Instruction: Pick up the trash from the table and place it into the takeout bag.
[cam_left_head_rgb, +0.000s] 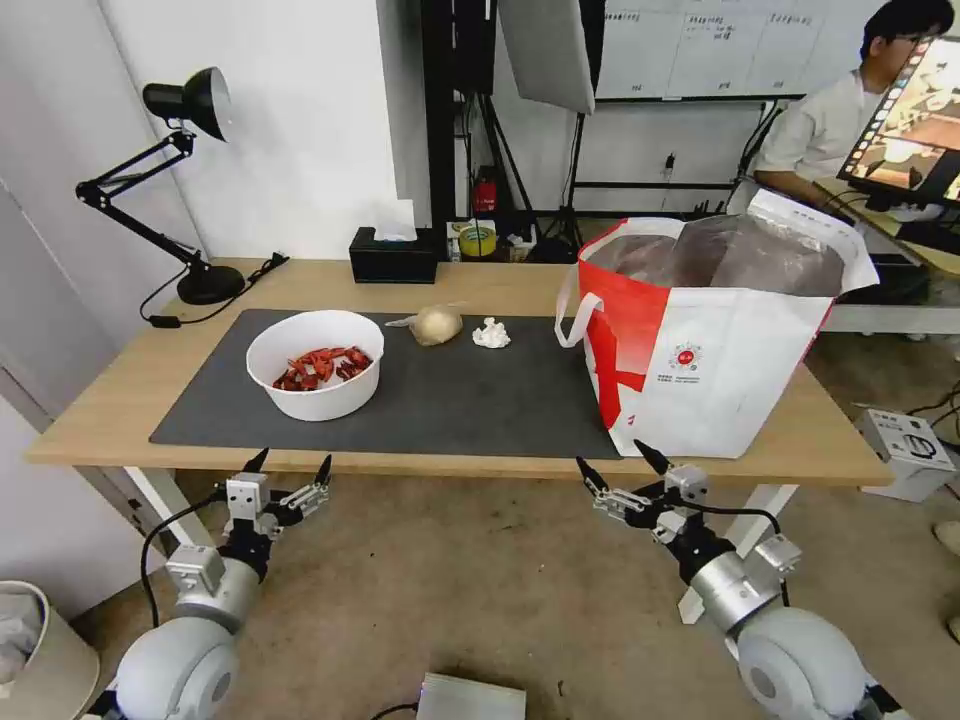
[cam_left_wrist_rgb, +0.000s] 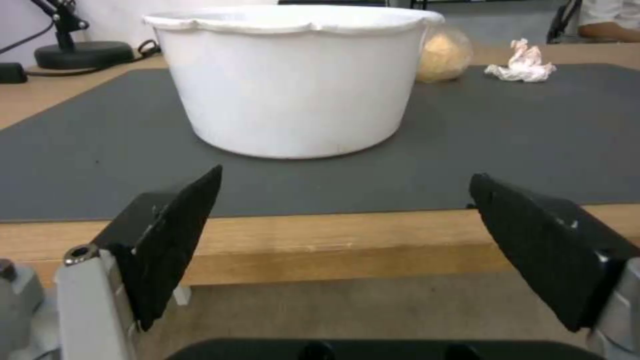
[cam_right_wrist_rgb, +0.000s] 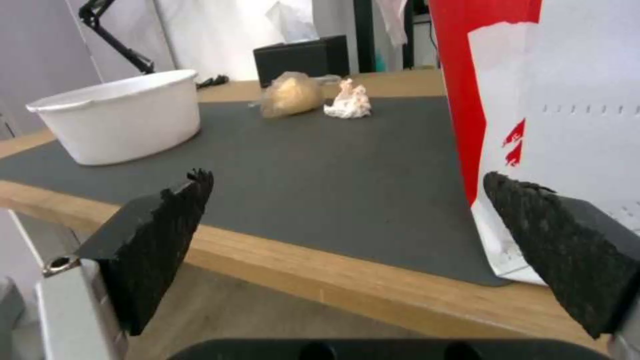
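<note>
Hovering just short of the table (cam_left_head_rgb: 120, 410) edge, jaws spread, empty: left gripper (cam_left_head_rgb: 290, 468), facing the bowl (cam_left_head_rgb: 315, 363) of shells sitting upright on the mat (cam_left_head_rgb: 470, 400), round, no long axis. Probably best closing on the near rim and keeping it level, avoiding spills. Lying beyond: wrapped lump (cam_left_head_rgb: 437, 324), film tail pointing left, then tissue wad (cam_left_head_rgb: 491, 333). Waiting likewise spread short of the edge: right gripper (cam_left_head_rgb: 622, 465), just before the bag (cam_left_head_rgb: 720, 350), standing open-mouthed

The head camera looks down over the table (cam_left_head_rgb: 120, 400); both wrist cameras face it low from its near edge, sharing the mat (cam_left_head_rgb: 480, 400).
</note>
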